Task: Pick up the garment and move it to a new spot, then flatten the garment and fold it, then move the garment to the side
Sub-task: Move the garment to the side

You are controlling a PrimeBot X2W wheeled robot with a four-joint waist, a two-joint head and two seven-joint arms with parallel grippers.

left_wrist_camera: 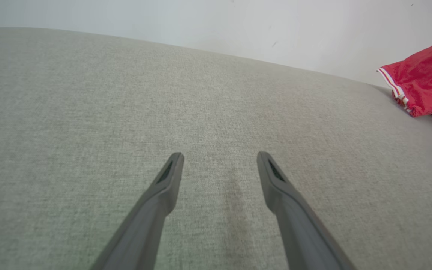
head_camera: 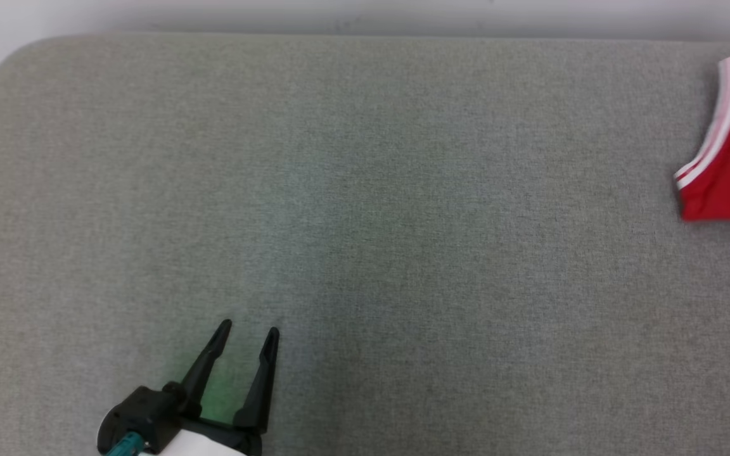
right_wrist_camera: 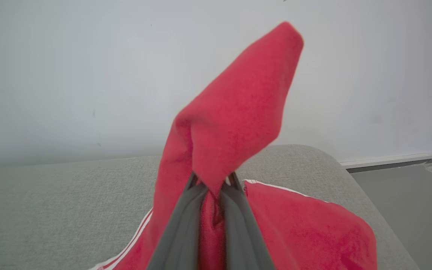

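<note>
The garment (head_camera: pixel 729 145) is red with white stripes along its edge and lies at the far right of the grey cushioned surface (head_camera: pixel 365 221). In the right wrist view my right gripper (right_wrist_camera: pixel 213 180) is shut on a fold of the garment (right_wrist_camera: pixel 234 112), and the pinched cloth stands up in a peak above the fingertips. My left gripper (head_camera: pixel 248 332) is open near the front left of the surface, far from the garment, with nothing between its fingers. The left wrist view shows that gripper (left_wrist_camera: pixel 219 157) over bare cushion, with the garment (left_wrist_camera: pixel 424 80) off at the right.
A pale wall (head_camera: pixel 365 16) runs behind the surface. The right wrist view shows the cushion's rounded right end (right_wrist_camera: pixel 336 161) and grey floor (right_wrist_camera: pixel 407 202) beyond it. The cushion's far left corner (head_camera: pixel 4 69) is rounded too.
</note>
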